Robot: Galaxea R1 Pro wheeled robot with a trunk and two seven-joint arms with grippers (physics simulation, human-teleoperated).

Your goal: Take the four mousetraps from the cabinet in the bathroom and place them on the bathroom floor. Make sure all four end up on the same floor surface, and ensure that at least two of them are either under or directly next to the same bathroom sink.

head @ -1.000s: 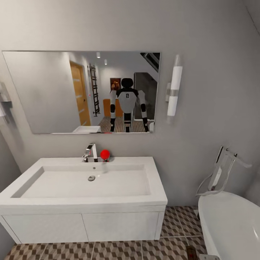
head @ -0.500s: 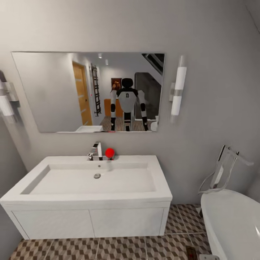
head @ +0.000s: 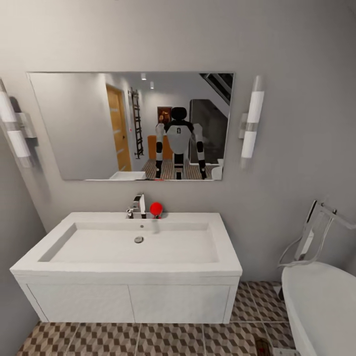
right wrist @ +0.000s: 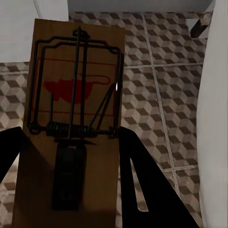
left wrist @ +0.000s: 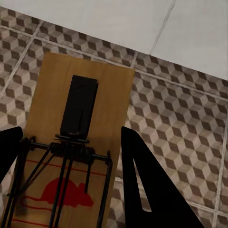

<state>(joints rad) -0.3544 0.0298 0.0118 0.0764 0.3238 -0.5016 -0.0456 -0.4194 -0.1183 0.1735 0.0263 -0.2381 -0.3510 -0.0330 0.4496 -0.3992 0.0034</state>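
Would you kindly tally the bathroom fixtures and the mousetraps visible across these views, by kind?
Mousetraps: 2, one between the left gripper's fingers, one between the right gripper's fingers
Sinks: 1
Mirrors: 1
Wall lamps: 2
Bathtubs: 1
Taps: 1
Total: 8

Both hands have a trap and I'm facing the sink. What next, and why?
Probably lower one hand and set its mousetrap on the bathroom floor beside the sink: each hand grips a trap, the other mousetrap too, above the tiles.
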